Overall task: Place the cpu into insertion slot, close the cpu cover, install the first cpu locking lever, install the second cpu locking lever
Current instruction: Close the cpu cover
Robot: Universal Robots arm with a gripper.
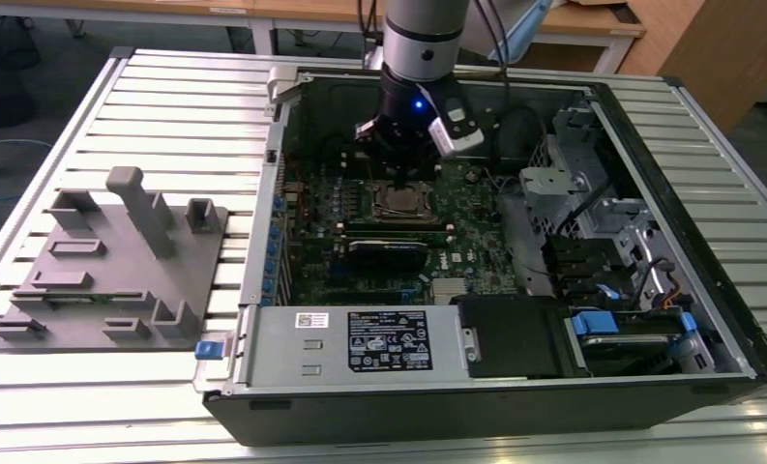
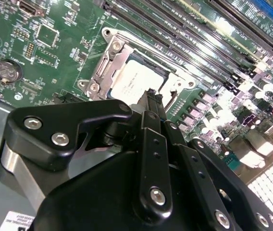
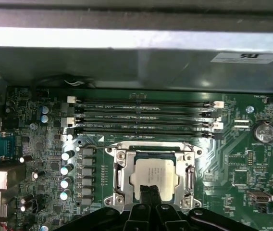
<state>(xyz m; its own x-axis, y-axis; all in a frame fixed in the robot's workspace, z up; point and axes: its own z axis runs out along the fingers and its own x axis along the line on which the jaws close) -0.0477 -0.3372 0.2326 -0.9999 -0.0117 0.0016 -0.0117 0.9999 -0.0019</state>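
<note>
Dull silver metal, square: the cpu [image 3: 155,174] lies flat in the insertion slot [image 3: 154,153], whose dark edge shows along one side of the chip in the first wrist view. Silver frame plate: the cpu cover [image 3: 118,174] lies down around the chip, whose metal top shows through its window. Whether any locking lever is latched cannot be told. Black gripper [image 3: 151,193]: the fingers are pressed together with nothing between them, and the tips sit over one edge of the cpu. Whether they touch it cannot be told. In the exterior view the arm [image 1: 422,39] comes in from 12 o'clock and the gripper hangs over the socket, which sits toward 12 o'clock on the green motherboard [image 1: 474,222] inside the open computer case [image 1: 486,420]. Long black memory slots [image 3: 141,115]: they run in parallel just beside the socket. Round coin battery [image 3: 264,131]: on the board, apart from the socket. Grey fixture block [image 1: 112,280]: at 9 o'clock of the case, on the slatted metal table [image 1: 177,97]. Silver metal box [image 1: 293,348] with a black label: at 6 o'clock inside the case.
</note>
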